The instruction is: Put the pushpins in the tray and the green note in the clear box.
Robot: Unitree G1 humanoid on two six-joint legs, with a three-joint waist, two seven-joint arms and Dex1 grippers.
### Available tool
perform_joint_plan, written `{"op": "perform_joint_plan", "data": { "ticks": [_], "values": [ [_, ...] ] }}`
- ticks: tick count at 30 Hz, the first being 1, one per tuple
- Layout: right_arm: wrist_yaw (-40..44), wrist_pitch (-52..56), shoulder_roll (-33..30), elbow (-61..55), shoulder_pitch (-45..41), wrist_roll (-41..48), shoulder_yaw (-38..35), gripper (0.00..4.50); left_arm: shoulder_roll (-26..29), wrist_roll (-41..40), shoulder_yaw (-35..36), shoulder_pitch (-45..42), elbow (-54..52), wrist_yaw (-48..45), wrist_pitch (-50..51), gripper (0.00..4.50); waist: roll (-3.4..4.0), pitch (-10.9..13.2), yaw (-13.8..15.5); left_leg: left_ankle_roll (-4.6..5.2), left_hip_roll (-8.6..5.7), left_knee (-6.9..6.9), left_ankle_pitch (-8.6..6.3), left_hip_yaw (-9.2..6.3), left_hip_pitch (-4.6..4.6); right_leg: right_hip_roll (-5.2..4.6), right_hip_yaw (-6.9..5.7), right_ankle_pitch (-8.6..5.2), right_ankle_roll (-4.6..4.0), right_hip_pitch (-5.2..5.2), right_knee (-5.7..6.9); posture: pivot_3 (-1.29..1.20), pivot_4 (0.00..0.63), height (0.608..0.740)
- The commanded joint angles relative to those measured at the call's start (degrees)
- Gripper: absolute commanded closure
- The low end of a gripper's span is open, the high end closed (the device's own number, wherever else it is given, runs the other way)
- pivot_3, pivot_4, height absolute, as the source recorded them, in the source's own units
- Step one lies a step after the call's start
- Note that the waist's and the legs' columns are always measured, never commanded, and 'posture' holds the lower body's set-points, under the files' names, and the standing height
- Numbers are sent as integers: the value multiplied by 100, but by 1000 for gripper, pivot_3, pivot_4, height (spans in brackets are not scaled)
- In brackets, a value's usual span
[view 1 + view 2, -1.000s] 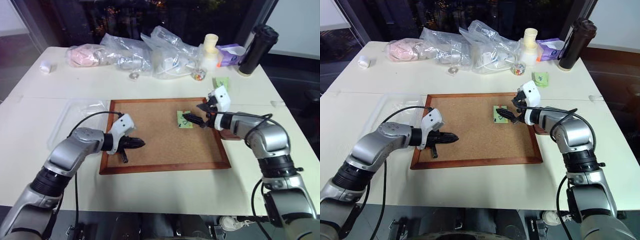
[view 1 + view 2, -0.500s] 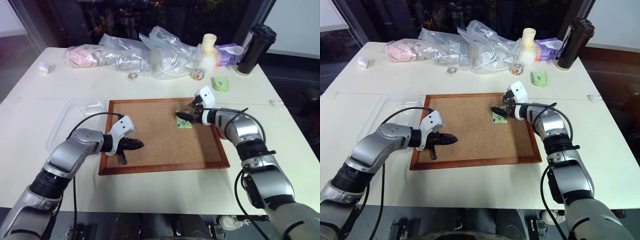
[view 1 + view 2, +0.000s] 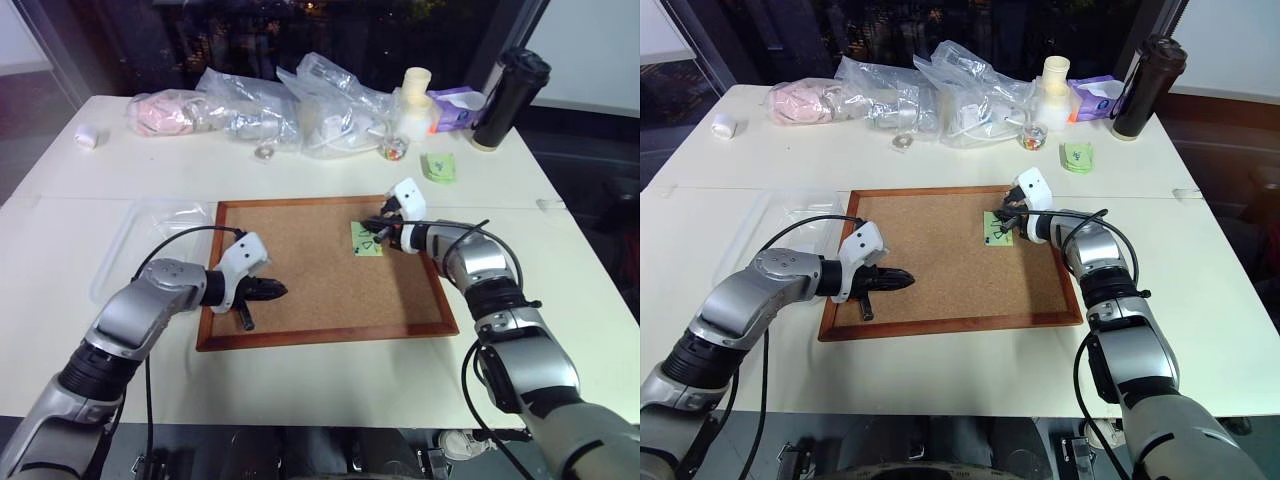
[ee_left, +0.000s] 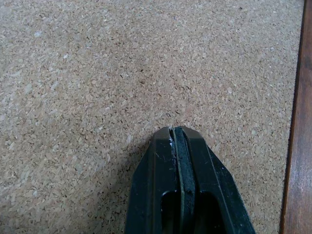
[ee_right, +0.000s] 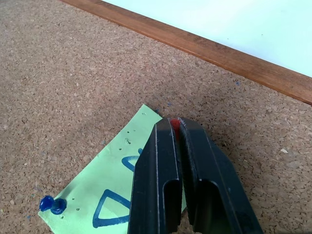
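The green note [image 5: 112, 195] lies on the cork board [image 3: 300, 260] right of its middle, with drawn triangles and a blue pushpin [image 5: 51, 204] in one corner. At the note's far right corner my right gripper [image 3: 374, 227] is shut, and a red pushpin head [image 5: 174, 121] shows between its tips. Over the board's near left part my left gripper [image 3: 279, 290] hangs shut with nothing in it, its tips [image 4: 174, 129] just above bare cork. Left of the board lies the clear box [image 3: 150, 235]. The tray is hidden.
Soft plastic bags [image 3: 300, 100] crowd the table's far side, with a white bottle [image 3: 420, 95], a small jar of coloured bits [image 3: 396, 150] and a black flask [image 3: 512, 85]. A green sticky pad [image 3: 440, 165] lies behind the board. A white roll [image 3: 88, 135] sits far left.
My right gripper slid a little inward to the note's far right corner and closed there from wide open. The left arm has stayed put.
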Motion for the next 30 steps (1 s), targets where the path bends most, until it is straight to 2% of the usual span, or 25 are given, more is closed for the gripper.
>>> {"op": "perform_joint_plan", "data": {
  "ticks": [1, 7, 17, 22, 30],
  "values": [
    [-150, -340, -53, -260, -220, 113, -406, 4375, 90, -75, -239, 244, -63, -88, 580, 4500, 2, 1, 0, 0, 0, -1, 0, 0, 0, 0, 0, 0, 0, -1, 0, 0, 150, 740],
    [-395, -592, -114, -270, -222, 69, -561, 4375, 189, 129, -499, 412, -57, -63, 608, 4500, 6, 0, 7, 0, -2, -1, 0, 1, 0, -4, 0, 0, 0, 0, 0, 0, 150, 740],
    [-496, -234, -83, -701, 4, 320, -757, 4375, 176, 160, -610, 481, 47, -160, 578, 4500, 22, -13, 15, -1, -5, -1, 0, 2, 4, -9, 0, 0, 0, 5, 0, 0, 150, 740],
    [-580, -111, -142, -1009, 95, 314, -929, 4375, 142, 206, -638, 512, 103, -209, 526, 4500, 45, -30, -19, 16, -2, -16, -10, 6, 54, -5, 1, -1, -1, 48, -6, 0, 150, 740],
    [-850, 471, -904, -2082, 846, 442, -1561, 4375, 82, 367, -465, 395, 177, -198, 106, 4500, 59, -38, 41, 21, -8, -14, -12, 8, 49, -14, 1, -1, -1, 48, -8, 0, 150, 740]
  ]
}}
